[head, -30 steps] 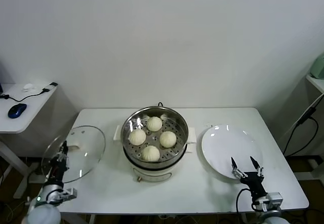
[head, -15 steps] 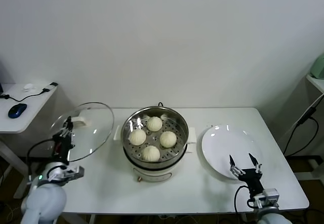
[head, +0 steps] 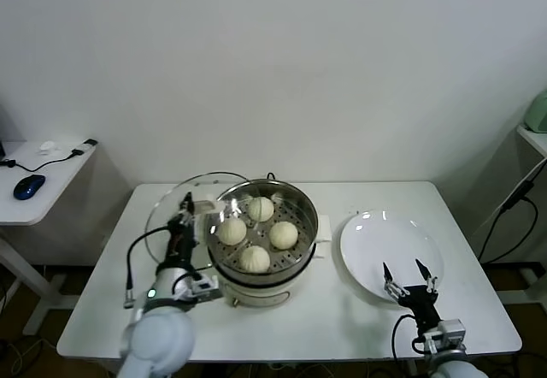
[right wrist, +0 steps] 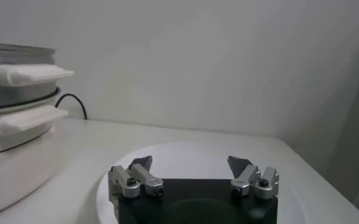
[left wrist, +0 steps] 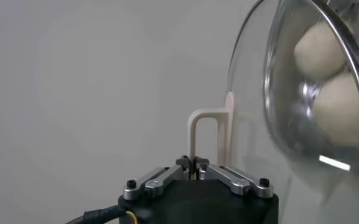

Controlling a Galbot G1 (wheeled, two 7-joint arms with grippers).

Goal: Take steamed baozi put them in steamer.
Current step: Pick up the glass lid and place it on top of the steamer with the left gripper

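The steamer (head: 303, 198) stands mid-table, a shiny steel pot on a cream base. Several cream-white baozi (head: 283, 235) lie on its perforated tray. My left gripper (head: 182, 222) is shut on the cream handle (left wrist: 202, 128) of the round glass lid (head: 171, 211). It holds the lid tilted in the air over the steamer's left side. In the left wrist view, the gripper (left wrist: 192, 166) pinches the handle, and baozi (left wrist: 344, 115) show through the glass (left wrist: 258, 103). My right gripper (head: 406, 275) is open and empty over the near edge of the white plate (head: 376, 237). It also shows in the right wrist view (right wrist: 190, 165).
The plate (right wrist: 185, 152) lies right of the steamer (right wrist: 14, 97). A black cable (right wrist: 75, 100) runs behind the pot. A side table with a blue mouse (head: 28, 186) stands beyond the table's left edge. Cables hang at the far right (head: 513, 215).
My left arm has carried the glass lid from the table's left edge rightwards and up over the steamer's left side. My right gripper has barely moved.
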